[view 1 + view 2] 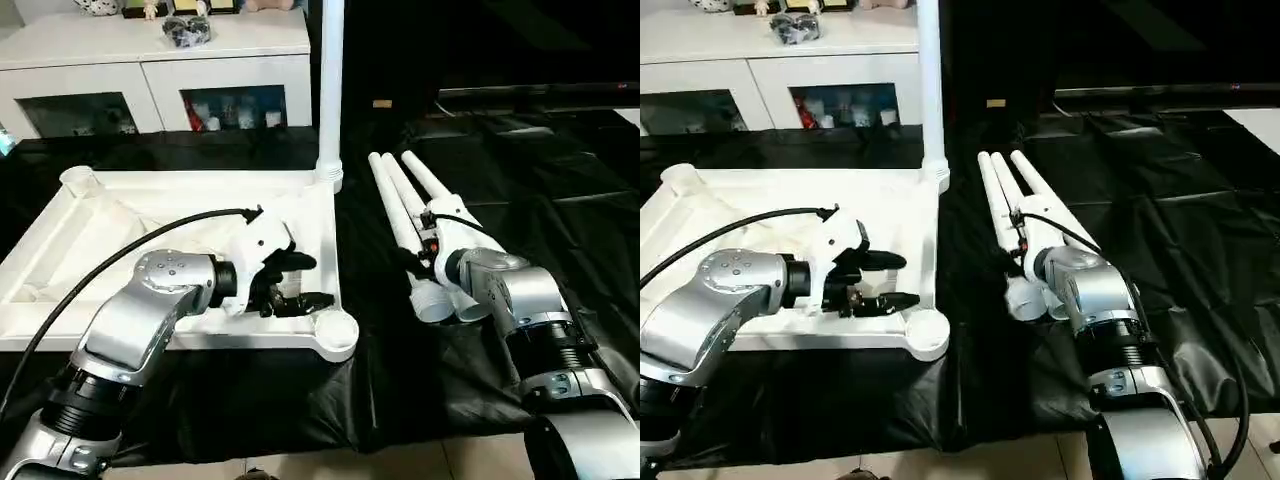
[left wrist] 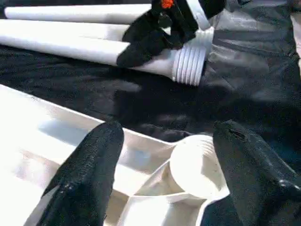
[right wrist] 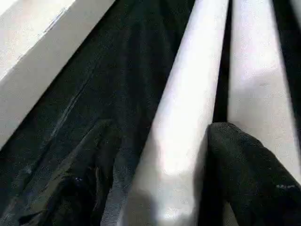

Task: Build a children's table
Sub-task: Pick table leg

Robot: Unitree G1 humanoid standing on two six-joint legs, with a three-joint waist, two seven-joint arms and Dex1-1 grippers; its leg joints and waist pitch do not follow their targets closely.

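So the tabletop (image 1: 120, 215) is lying upside down on the black sheet (image 1: 560, 200), ribs and raised rim facing up, on the robot's left side. One leg (image 1: 330, 80) is already standing upright in the far corner socket next to the middle of the scene. The other three legs (image 1: 400, 215) are lying side by side on the sheet just right of the top, threaded ends toward the robot.

The left arm comes in from the bottom left, silver forearm angled up and inward, wrist bent so the left gripper (image 1: 295, 280) points sideways across the inside of the top toward the near right corner socket (image 1: 338, 332). Its two black fingers (image 2: 87, 174) are spread apart with nothing between them. In the left wrist view that round socket sits right in the gap between the fingers, a bit beyond them, not touched.

The right arm reaches forward from the bottom right, elbow bent, wrist tipped down over the thick ends of the loose legs. The right gripper (image 3: 155, 174) has its fingers parted and straddles the leftmost loose leg, one finger (image 3: 244, 174) down in the gap between two legs. Can't tell whether the pads actually press on it; it looks loose rather than clamped.

A white cabinet (image 1: 150, 70) stands at the back.
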